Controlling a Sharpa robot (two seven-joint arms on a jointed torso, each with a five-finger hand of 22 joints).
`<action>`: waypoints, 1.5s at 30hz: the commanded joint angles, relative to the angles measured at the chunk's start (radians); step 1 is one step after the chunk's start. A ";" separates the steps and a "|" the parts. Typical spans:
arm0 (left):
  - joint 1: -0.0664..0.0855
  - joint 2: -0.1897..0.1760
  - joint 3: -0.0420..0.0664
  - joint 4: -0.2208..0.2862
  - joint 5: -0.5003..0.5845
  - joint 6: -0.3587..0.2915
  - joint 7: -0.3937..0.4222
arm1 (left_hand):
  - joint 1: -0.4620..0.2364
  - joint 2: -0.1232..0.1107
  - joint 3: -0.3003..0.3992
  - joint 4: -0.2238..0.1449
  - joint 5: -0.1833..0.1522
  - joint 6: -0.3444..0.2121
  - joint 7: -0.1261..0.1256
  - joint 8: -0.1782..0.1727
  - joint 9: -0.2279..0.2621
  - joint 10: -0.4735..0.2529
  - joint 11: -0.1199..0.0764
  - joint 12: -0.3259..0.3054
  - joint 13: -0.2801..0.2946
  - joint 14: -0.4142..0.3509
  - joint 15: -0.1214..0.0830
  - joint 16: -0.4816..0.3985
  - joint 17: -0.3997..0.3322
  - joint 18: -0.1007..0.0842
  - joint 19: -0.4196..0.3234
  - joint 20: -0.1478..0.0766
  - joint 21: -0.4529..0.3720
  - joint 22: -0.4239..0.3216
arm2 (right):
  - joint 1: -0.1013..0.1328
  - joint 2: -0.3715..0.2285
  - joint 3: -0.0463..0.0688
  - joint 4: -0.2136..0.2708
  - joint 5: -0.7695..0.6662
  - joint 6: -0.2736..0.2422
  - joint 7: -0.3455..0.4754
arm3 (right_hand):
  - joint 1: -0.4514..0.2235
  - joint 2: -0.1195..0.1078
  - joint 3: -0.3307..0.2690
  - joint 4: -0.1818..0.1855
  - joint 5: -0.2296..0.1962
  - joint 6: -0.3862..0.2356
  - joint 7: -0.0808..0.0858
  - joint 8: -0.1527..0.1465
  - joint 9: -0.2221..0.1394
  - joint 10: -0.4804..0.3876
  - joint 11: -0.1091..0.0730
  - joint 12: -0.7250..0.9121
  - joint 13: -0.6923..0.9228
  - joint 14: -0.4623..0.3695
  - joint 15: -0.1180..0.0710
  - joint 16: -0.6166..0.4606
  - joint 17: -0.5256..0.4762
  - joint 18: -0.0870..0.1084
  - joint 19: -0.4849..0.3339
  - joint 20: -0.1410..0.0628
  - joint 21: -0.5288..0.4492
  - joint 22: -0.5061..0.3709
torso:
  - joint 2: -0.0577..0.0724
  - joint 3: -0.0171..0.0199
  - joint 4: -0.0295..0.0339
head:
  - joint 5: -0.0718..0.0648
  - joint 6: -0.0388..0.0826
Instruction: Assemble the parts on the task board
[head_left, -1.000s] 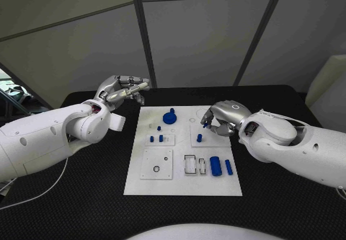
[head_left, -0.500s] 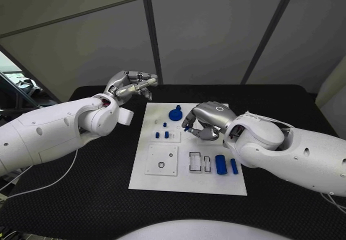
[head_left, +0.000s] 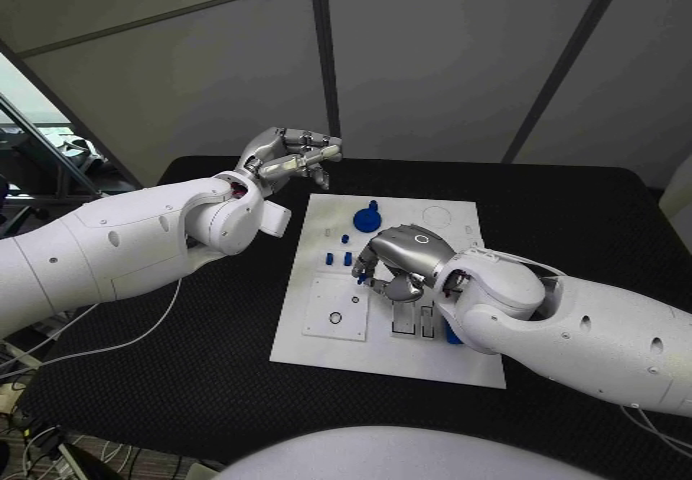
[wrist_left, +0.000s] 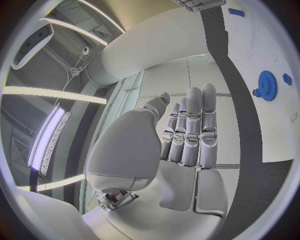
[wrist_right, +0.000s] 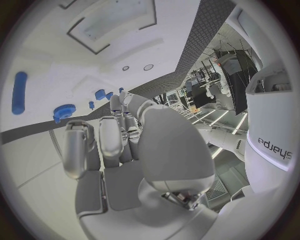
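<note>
Right hand (head_left: 392, 265) hovers over the middle of the white task board (head_left: 462, 222), fingers curled inward, a small blue peg held at their tips. Blue gear (head_left: 366, 217) stands just beyond its fingertips; small blue pegs (head_left: 335, 258) sit beside them. Left hand (head_left: 289, 158) is raised off the board's far corner above the black counter (head_left: 188, 370), fingers together and extended, empty.

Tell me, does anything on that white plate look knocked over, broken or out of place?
Nothing stands out. The task board lies flat on the black table, and the blue gear and small blue parts sit tidily on it. The right hand hangs over its middle, hiding some parts; the left hand is raised beyond the board.
</note>
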 joint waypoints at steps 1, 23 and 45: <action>0.002 0.002 0.001 0.001 0.006 0.016 0.001 | 0.009 0.004 0.000 -0.005 0.001 -0.006 0.003 0.006 -0.001 -0.005 -0.001 0.004 -0.001 -0.007 0.002 -0.006 -0.001 -0.018 -0.003 -0.002 -0.003 -0.001 | -0.010 0.011 0.000 -0.011 -0.016 0.030 0.021 | -0.012 0.003 -0.002 -0.005 0.006 0.003 0.003 -0.005 0.002 0.007 0.003 -0.006 -0.001 0.041 -0.002 0.005 -0.002 -0.018 0.011 -0.001 0.007 0.147 | -0.001 0.0008 -0.0015 | 0.012 -0.006; 0.002 -0.005 0.001 0.006 0.006 0.020 0.003 | 0.011 0.004 0.001 -0.006 0.002 -0.006 0.003 0.007 -0.001 -0.006 -0.001 0.004 -0.001 -0.008 0.002 -0.007 -0.002 -0.018 -0.003 -0.002 -0.004 -0.001 | -0.030 0.037 -0.004 -0.042 -0.054 0.055 0.017 | -0.014 0.002 -0.003 -0.006 0.009 0.003 0.002 -0.005 0.002 0.008 0.003 -0.006 -0.001 0.041 -0.002 0.006 -0.002 -0.019 0.013 -0.001 0.010 0.150 | 0.000 0.0011 -0.0012 | 0.029 -0.026; 0.002 -0.003 0.001 0.002 0.006 0.021 0.000 | 0.012 0.004 0.001 -0.007 0.001 -0.007 0.003 0.007 -0.001 -0.007 -0.001 0.005 -0.001 -0.008 0.002 -0.007 -0.003 -0.018 -0.003 -0.002 -0.005 -0.002 | -0.036 0.046 -0.013 -0.048 -0.069 0.068 0.021 | -0.016 0.003 -0.004 -0.005 0.011 0.006 0.001 -0.005 0.002 0.011 0.002 -0.007 0.000 0.041 -0.002 0.007 -0.003 -0.019 0.014 -0.001 0.011 0.152 | -0.001 0.0005 -0.0014 | 0.037 -0.031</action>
